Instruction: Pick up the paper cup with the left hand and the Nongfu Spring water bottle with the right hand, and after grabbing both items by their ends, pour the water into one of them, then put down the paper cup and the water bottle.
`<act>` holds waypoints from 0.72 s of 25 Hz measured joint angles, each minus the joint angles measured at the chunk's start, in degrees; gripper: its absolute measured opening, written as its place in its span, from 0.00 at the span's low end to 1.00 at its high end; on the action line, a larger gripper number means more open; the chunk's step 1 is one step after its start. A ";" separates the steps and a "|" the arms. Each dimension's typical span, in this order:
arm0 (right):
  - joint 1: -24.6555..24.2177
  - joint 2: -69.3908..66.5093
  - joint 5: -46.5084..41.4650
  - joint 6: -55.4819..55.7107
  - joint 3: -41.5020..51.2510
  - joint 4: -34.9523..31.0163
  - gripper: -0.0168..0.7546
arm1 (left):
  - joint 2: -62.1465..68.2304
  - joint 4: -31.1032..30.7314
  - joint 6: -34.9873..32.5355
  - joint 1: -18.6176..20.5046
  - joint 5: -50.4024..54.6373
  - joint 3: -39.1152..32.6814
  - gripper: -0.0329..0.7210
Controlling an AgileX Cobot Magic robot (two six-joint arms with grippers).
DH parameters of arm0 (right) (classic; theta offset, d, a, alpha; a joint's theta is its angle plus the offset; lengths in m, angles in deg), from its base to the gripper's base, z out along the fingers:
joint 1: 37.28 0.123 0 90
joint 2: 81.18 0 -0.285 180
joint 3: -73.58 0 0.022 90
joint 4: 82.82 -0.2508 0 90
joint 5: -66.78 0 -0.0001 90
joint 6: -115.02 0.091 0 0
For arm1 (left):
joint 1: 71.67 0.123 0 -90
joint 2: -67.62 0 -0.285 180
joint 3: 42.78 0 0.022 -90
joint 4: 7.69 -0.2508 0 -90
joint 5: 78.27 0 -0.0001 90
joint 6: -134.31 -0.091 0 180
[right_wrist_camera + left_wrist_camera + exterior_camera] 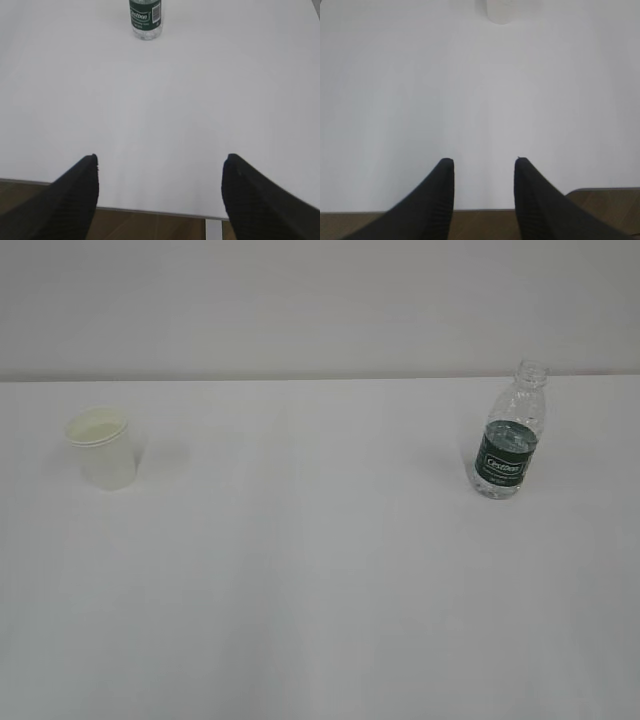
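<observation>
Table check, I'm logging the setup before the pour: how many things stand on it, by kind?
Paper cup: 1
Water bottle: 1
Total: 2, both upright on the white table, cup left, bottle right, neither held.

White cup (101, 450); green-labelled clear bottle (508, 435).

Left wrist view: the paper cup (503, 11) is cut off by the top edge; only its base shows, rim and interior unseen. Right wrist view: the C'estbon water bottle (145, 19) is cropped above the label; neck and mouth unseen. The label's fine print is too small to read. Neither arm appears in the exterior view.
</observation>
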 joint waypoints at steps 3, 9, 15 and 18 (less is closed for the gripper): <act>0.00 2.81 -0.10 0.00 0.00 -0.19 0.77 | -0.02 0.00 0.00 0.00 0.00 0.00 0.42; 0.00 6.30 -0.34 0.00 0.00 -0.54 0.77 | -1.93 0.00 0.00 0.00 0.00 0.00 0.42; 0.00 6.38 -0.44 0.00 0.00 -0.54 0.77 | -9.23 0.00 0.00 0.00 0.00 0.00 0.42; 0.00 6.38 -0.44 0.00 0.00 -0.54 0.77 | -10.53 0.00 0.00 0.00 0.14 0.00 0.42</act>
